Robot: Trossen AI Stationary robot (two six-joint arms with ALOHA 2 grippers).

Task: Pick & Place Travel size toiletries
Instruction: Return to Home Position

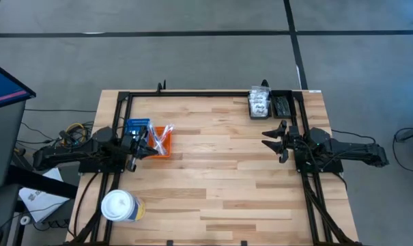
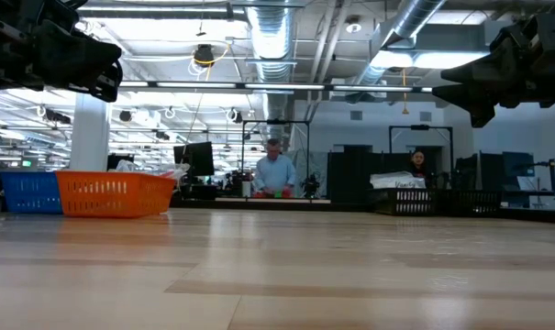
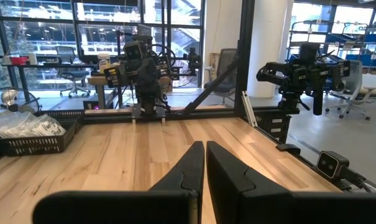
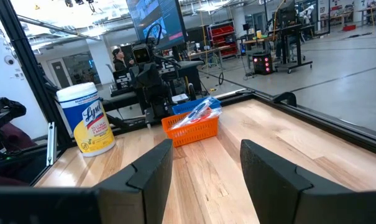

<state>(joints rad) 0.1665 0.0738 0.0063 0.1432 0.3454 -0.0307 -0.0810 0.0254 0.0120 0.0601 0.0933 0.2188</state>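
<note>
The clearest word is the brand name "Lysol". It is printed in slanted dark script on the yellow and white label of the round canister (image 4: 88,118) standing on the bench (image 4: 268,134), seen in the right wrist view. The smaller print around it is too fine to read.

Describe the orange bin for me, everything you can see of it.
The orange bin is a small rectangular plastic basket with ribbed, slotted walls and an open top. It stands upright on the wooden table, on the left arm's side, close against a blue bin of similar build, seemingly touching it. It holds clear crinkly packets with blue and pink sticks inside, which poke above its rim. No gripper touches it.
</note>
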